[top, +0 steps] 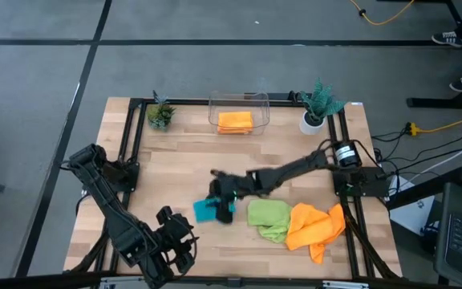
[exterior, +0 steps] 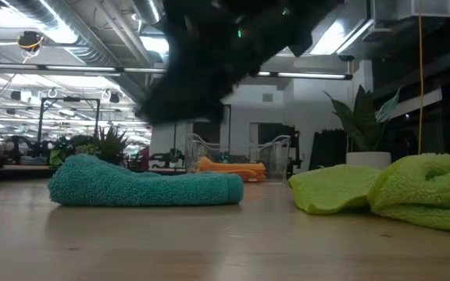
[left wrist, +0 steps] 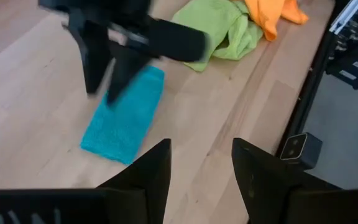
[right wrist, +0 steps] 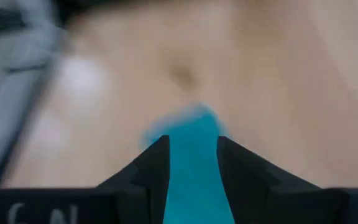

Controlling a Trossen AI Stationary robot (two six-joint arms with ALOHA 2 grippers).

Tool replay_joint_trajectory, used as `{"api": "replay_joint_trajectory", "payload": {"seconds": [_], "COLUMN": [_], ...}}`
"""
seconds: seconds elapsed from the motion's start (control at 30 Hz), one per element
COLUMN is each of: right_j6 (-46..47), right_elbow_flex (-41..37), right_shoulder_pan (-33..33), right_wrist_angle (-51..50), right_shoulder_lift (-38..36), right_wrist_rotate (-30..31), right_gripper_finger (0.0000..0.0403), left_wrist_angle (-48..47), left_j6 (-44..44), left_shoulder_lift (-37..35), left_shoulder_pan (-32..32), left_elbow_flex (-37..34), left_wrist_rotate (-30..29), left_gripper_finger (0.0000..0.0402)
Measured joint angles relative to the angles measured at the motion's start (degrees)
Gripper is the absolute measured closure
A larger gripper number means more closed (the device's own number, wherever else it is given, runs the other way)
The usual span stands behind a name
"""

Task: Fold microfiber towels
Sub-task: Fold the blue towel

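Observation:
A teal-blue towel (top: 205,211) lies folded into a narrow strip, flat on the wooden table (top: 183,160); it also shows in the low view (exterior: 147,187). My right gripper (left wrist: 103,93) hangs open just above its far end, clear of it, and the teal shows through the gap between the fingers (right wrist: 192,146). My left gripper (left wrist: 201,155) stands open near the table's front edge, left of the towel. A lime green towel (top: 269,218) and an orange towel (top: 315,226) lie crumpled to the right, touching each other.
At the far edge stands a clear plastic bin (top: 239,103) with a folded orange towel (top: 235,120) inside. A small potted plant (top: 161,114) is to its left and another (top: 318,104) to its right. Black frame rails (top: 131,152) run along the table's sides.

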Motion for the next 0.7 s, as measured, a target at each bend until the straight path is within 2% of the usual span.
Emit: {"api": "replay_joint_trajectory", "payload": {"seconds": [0.13,0.27,0.4,0.7], "right_j6": [-12.37,-15.45,-10.64,-7.42], "right_elbow_flex": [-0.18,-0.51,1.49,7.59], "right_shoulder_pan": [4.21,6.07,5.14,3.24], "right_wrist_angle": [18.37,27.73,28.26,22.94], "right_shoulder_lift": [4.39,10.28,13.73,21.04], "right_wrist_rotate": [3.57,8.81,9.83,7.87], "right_gripper_finger": [0.0267,0.0267,0.0267,0.0267], "left_wrist_angle": [0.03,0.01,0.02,-0.06], "left_j6": [1.09,1.09,1.07,1.15], "left_shoulder_lift": [0.44,0.38,0.38,0.38], "left_shoulder_pan": [0.15,0.22,0.24,0.22], "left_elbow_flex": [0.0,0.0,0.0,0.0], "left_wrist_rotate": [0.72,0.77,0.77,0.88], "left_gripper_finger": [0.024,0.024,0.024,0.024]}}
